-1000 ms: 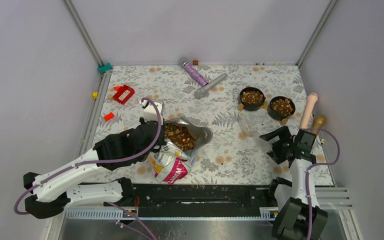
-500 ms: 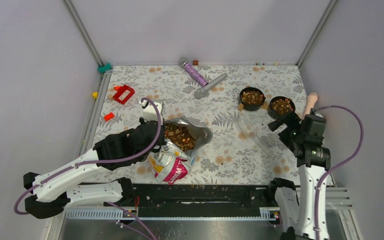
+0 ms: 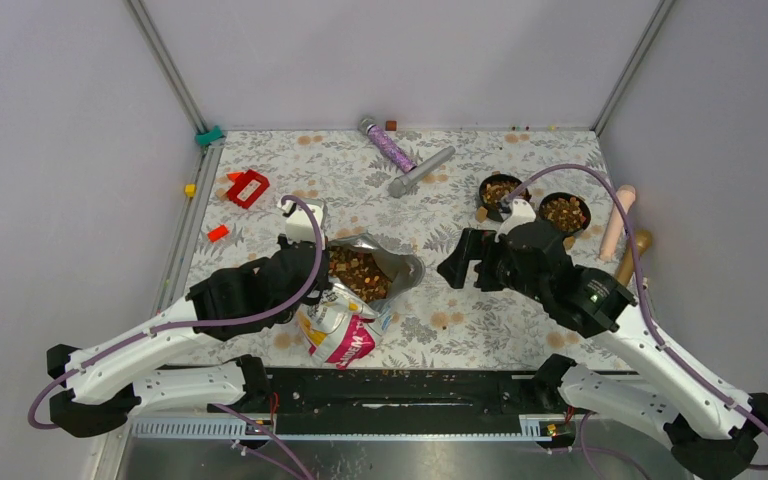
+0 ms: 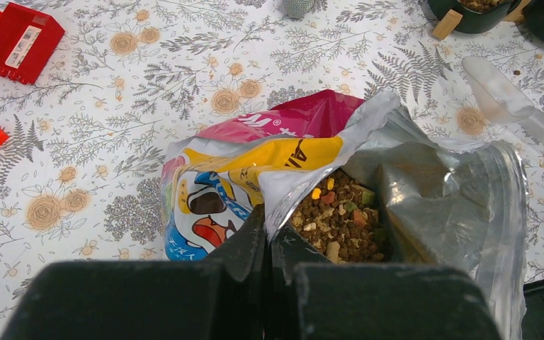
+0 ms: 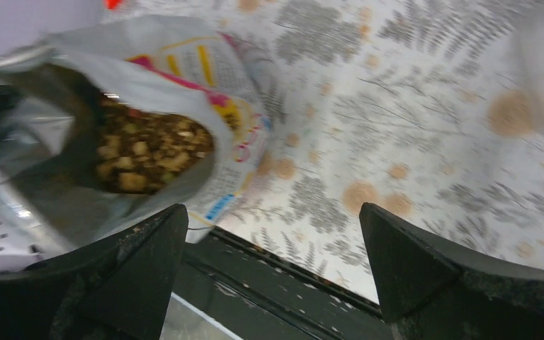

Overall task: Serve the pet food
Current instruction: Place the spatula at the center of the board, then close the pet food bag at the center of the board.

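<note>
The left gripper (image 4: 267, 225) has its matte black fingers pressed together on the crinkled foil rim of the glossy yellow-and-magenta bag (image 4: 276, 152), pinching it; the pet food (image 4: 334, 216), small lumpy brown and tan kibble, lies inside against the silver lining; more fills 2 round black bowls (image 3: 504, 192) at the far right; the right gripper (image 5: 270, 212) hovers over the floral tablecloth (image 3: 440, 300) near the bag's mouth, its wedge-shaped jaws spread wide, holding nothing.

Glossy printed bag (image 4: 283, 152) with crinkled silver lining, dry matt kibble (image 4: 333, 216), clear smooth plastic scoop (image 4: 499, 95)
</note>
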